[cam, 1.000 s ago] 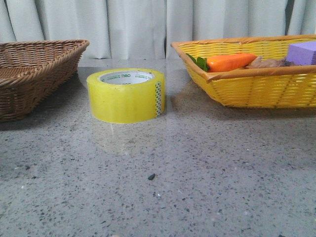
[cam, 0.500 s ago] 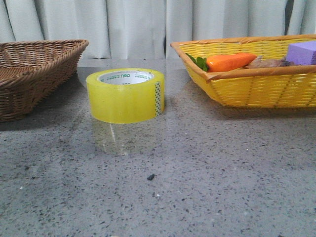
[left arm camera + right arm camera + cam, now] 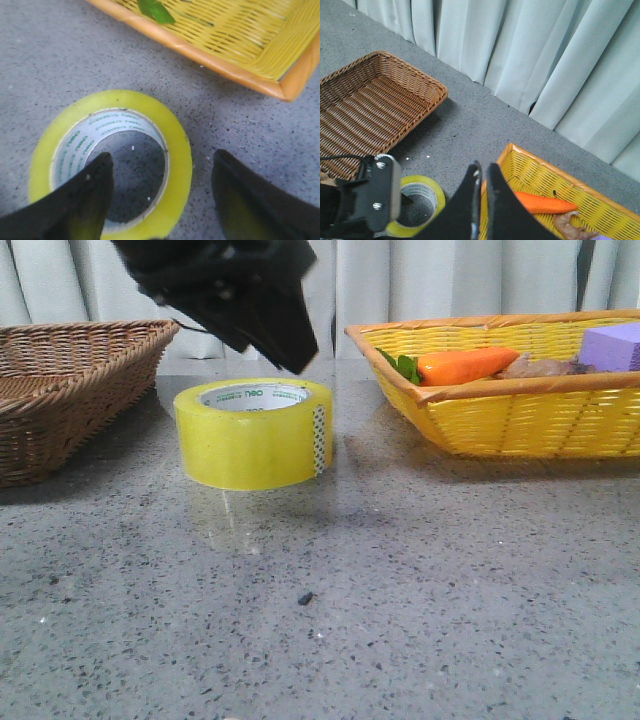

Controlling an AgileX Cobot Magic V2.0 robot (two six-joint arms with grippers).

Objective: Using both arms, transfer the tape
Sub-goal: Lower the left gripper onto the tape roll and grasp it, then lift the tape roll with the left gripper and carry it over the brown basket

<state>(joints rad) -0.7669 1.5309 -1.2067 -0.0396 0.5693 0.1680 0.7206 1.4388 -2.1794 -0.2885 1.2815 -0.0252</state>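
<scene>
Our black left gripper (image 3: 162,195), fingers apart astride the wide translucent yellow tape roll's (image 3: 254,432) wall, could tip it if lowered off-centre.

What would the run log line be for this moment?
left pincer: open, straddling tape wall | right pincer: shut, high above | tape: flat on table, ungrasped

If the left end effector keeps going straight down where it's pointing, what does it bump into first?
Probably the tape. The left end effector is open, one finger over the roll's hole and the other outside, so the yellow wall sits between them. It may meet the table instead.
</scene>
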